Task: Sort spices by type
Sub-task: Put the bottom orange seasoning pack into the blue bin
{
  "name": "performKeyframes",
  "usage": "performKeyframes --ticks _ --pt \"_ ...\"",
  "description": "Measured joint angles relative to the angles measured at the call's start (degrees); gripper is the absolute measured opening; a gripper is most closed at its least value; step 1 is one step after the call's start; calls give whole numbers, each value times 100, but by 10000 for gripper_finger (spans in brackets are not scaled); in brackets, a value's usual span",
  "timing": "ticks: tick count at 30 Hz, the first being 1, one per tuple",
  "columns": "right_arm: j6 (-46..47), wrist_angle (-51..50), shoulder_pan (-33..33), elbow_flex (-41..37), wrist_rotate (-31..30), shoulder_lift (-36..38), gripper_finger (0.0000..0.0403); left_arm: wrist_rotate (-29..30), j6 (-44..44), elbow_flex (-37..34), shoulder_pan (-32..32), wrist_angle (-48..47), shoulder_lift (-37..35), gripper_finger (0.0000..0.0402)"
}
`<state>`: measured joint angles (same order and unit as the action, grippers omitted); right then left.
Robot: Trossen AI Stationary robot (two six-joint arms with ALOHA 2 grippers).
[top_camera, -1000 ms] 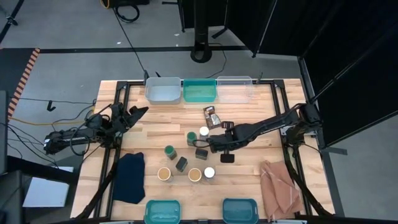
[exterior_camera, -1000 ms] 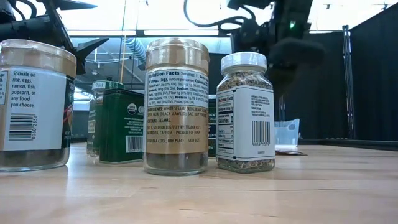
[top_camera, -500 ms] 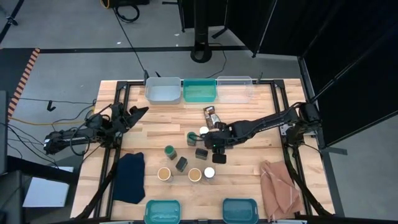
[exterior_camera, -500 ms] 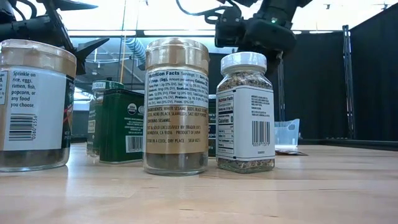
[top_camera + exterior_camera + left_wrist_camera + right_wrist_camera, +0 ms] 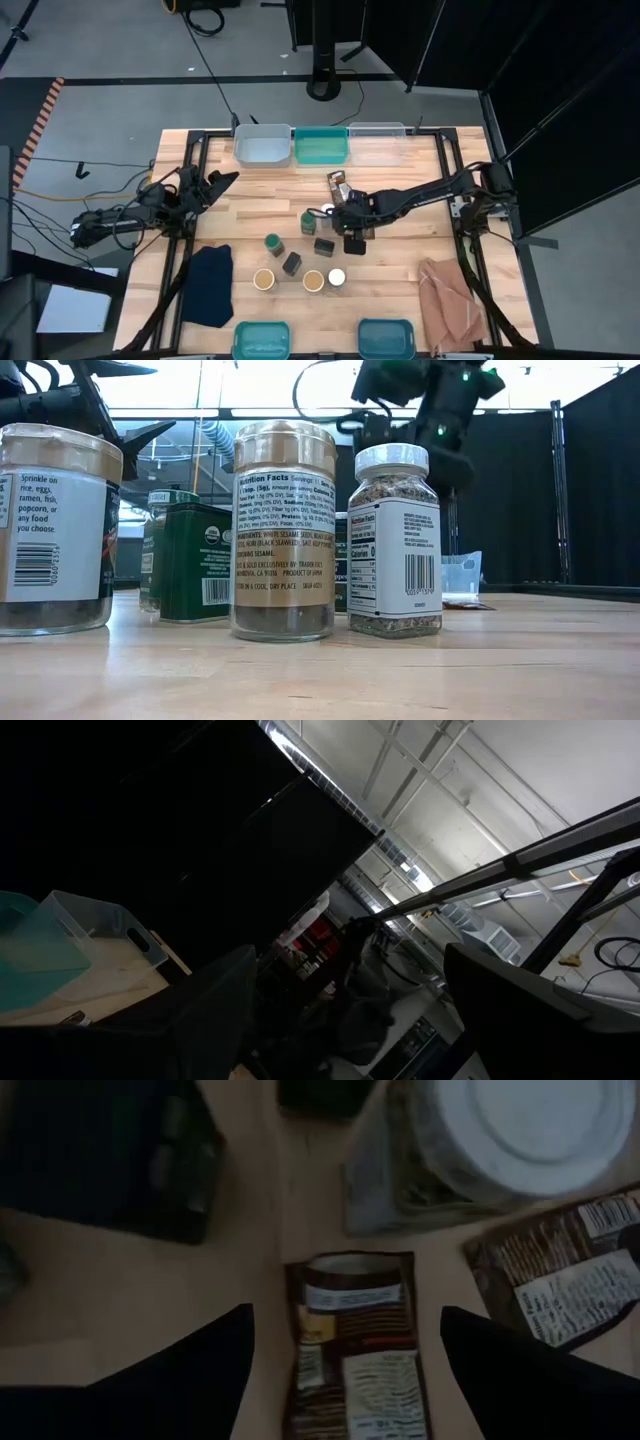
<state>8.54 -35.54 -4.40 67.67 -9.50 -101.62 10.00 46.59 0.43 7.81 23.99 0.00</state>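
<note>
Right gripper [image 5: 345, 1342] jaws apart, empty, over brown packet [image 5: 350, 1345] lying flat just beside white-top jar [image 5: 520, 1125]. Risk: finger clips jar, tips it. Left gripper [image 5: 225, 180] parked, spread.

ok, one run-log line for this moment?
phase: reach | right gripper: fingers open, above brown packet, nothing held | left gripper: open, waiting at table's left | white-top jar beside packet

Right arm is extended across the tabletop toward centre, right gripper [image 5: 343, 214] pointed down, fingers [image 5: 200, 1370] spread wide. Left arm is parked at left edge, left gripper [image 5: 226, 179] open.
</note>
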Motion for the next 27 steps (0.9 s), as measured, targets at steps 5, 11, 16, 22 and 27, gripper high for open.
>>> performKeyframes --ticks 5,11,16,22,27 --pt "-146 532 171 -279 66 2 318 4 -2 0 0 0 1 329" --pt "-147 942 330 -553 460 2 309 26 -2 0 2 0 0 329" --pt "-368 1497 386 -865 469 0 310 24 -2 0 0 -91 -1 329" --pt "-362 1689 453 -1222 497 0 305 24 4 0 2 -223 1 329" --pt "-367 1690 465 -1353 407 0 280 52 9 0 0 -254 1 329"
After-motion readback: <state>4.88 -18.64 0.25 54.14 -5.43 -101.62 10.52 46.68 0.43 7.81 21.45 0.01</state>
